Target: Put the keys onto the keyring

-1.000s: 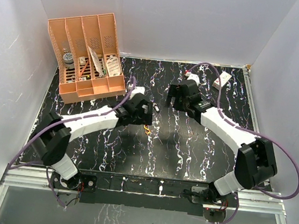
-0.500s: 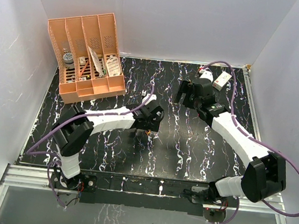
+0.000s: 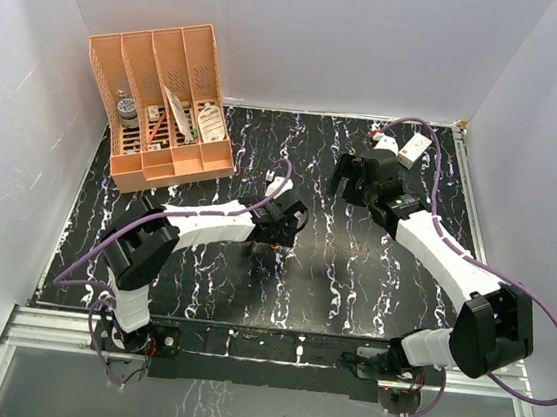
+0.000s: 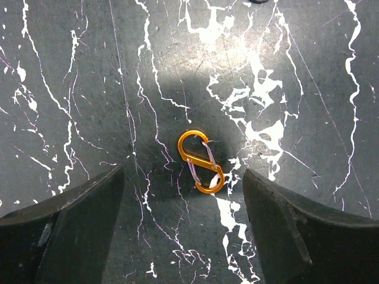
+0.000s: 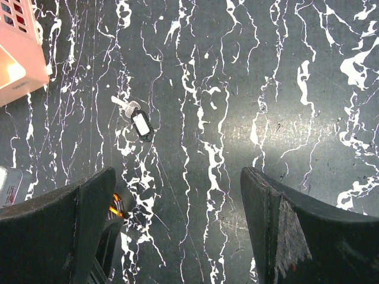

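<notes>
The keyring (image 4: 201, 162) is a small orange S-shaped clip lying flat on the black marbled table. My left gripper (image 4: 183, 236) is open and hovers right above it, with the clip just ahead of the gap between the fingers. In the top view the left gripper (image 3: 282, 224) covers the clip. The keys (image 5: 137, 121) are a tiny dark piece with a white label and a silvery tip, lying on the table ahead and left of my open, empty right gripper (image 5: 177, 236). The left gripper hides them in the top view (image 3: 269, 176). The right gripper (image 3: 347, 181) is right of the keys.
A large orange slotted organizer (image 3: 159, 104) stands at the back left; its corner shows in the right wrist view (image 5: 18, 53). A white box with a red mark (image 3: 416, 147) lies at the back right. White walls enclose the table.
My left gripper has moved down and now sits over the keyring. My right gripper has shifted a little to the right and back, still open.
</notes>
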`<control>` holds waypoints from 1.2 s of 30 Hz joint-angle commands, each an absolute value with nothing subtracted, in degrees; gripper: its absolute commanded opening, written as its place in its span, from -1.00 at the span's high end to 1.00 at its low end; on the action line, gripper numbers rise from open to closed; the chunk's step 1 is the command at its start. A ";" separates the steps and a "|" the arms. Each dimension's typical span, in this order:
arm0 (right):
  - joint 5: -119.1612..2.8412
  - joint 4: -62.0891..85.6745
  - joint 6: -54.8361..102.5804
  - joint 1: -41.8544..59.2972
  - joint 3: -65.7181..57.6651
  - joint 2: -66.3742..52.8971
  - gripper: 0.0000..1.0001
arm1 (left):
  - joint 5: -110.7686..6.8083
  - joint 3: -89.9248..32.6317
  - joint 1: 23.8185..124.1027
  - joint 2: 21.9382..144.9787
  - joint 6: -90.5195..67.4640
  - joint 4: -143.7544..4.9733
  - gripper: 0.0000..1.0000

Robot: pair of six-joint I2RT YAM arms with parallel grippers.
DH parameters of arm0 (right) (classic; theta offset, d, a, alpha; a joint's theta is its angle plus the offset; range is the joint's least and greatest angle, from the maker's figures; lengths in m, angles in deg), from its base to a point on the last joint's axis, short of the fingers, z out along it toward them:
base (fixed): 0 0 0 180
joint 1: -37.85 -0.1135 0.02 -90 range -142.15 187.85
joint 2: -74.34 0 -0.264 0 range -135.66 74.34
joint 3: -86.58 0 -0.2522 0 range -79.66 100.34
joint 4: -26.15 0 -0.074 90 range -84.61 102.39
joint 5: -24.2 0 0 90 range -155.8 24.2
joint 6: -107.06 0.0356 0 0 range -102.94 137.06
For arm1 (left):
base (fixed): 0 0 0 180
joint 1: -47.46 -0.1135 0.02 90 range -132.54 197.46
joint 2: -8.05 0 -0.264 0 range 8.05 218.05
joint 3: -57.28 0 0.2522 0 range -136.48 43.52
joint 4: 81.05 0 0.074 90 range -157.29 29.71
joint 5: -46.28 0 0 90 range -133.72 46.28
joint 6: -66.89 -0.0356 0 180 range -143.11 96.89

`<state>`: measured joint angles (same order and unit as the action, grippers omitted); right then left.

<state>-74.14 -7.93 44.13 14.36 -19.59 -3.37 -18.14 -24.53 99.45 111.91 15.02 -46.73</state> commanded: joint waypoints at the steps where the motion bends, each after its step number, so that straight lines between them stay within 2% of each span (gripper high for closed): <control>1: -73.55 -4.22 43.61 14.65 -19.63 -1.60 -0.71 | -16.28 -26.45 99.80 112.65 14.58 -46.81 -0.54; 36: -72.19 -3.86 43.42 15.35 -19.70 -1.86 -0.71 | -15.09 -23.61 100.64 113.30 13.93 -45.96 -0.43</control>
<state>-72.59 -6.94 44.11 15.11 -19.59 -3.37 -17.35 -24.57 100.45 114.92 14.37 -47.30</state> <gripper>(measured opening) 0.853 0.718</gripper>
